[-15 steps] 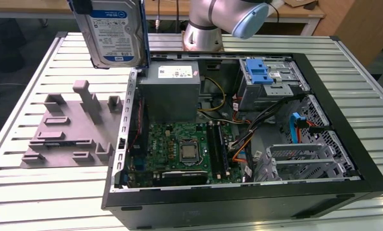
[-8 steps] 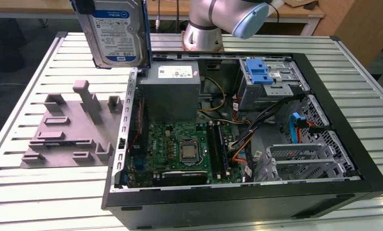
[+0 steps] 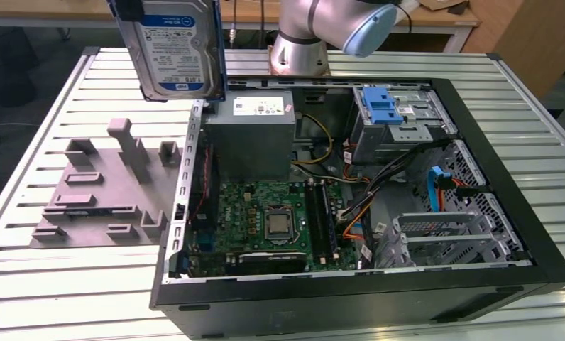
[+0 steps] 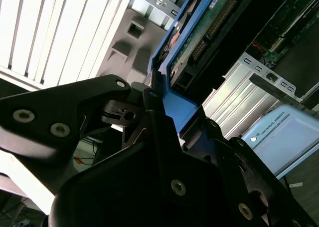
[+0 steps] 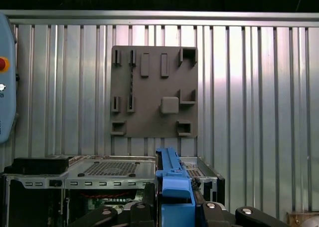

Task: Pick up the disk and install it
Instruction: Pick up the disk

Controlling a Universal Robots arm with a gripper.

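The claw (image 5: 175, 207) clamps the silver disk (image 3: 177, 50) by its blue plastic bracket, seemingly upright, above the ribbed metal counter (image 3: 55, 284).

An open black computer case (image 3: 358, 307) is laid on a slatted aluminium table (image 3: 36, 284); a green motherboard (image 3: 263, 220) and grey power-supply box (image 3: 249, 138) are housed inside. A grey slotted plate (image 3: 93, 199) is set alongside.

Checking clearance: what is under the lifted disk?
In the first wrist view the disk hangs over the computer case edge, table beyond; it hides what's directly beneath.
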